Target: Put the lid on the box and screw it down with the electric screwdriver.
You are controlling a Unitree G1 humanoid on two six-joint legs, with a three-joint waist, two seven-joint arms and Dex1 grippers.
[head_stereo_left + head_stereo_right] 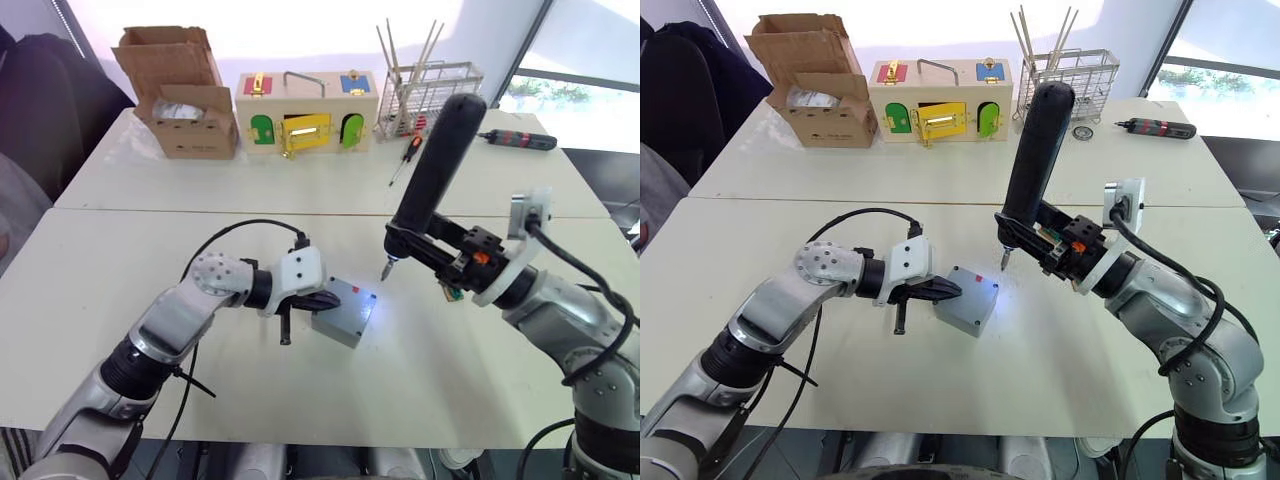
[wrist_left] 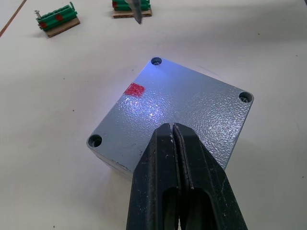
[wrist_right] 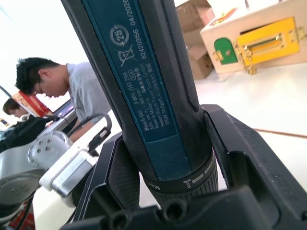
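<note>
The grey lid (image 2: 192,110) lies on top of the grey box (image 1: 335,330) at mid-table, with screw holes at its corners and a red mark near one edge. My left gripper (image 1: 322,300) is shut, and its fingertips (image 2: 171,129) rest on the lid's left part with nothing between them. My right gripper (image 1: 445,255) is shut on the thick black electric screwdriver (image 1: 440,165), held nearly upright. The screwdriver's bit (image 1: 385,268) hangs well above the table, a little past the box's far right corner, and its light falls on the lid.
Along the far table stand a cardboard carton (image 1: 185,95), a wooden box with coloured doors (image 1: 305,110) and a wire rack (image 1: 430,95). A hand screwdriver (image 1: 408,152) and a red-banded driver (image 1: 520,138) lie there. Green blocks (image 2: 57,19) sit to the right of the box. A person (image 3: 72,86) sits nearby.
</note>
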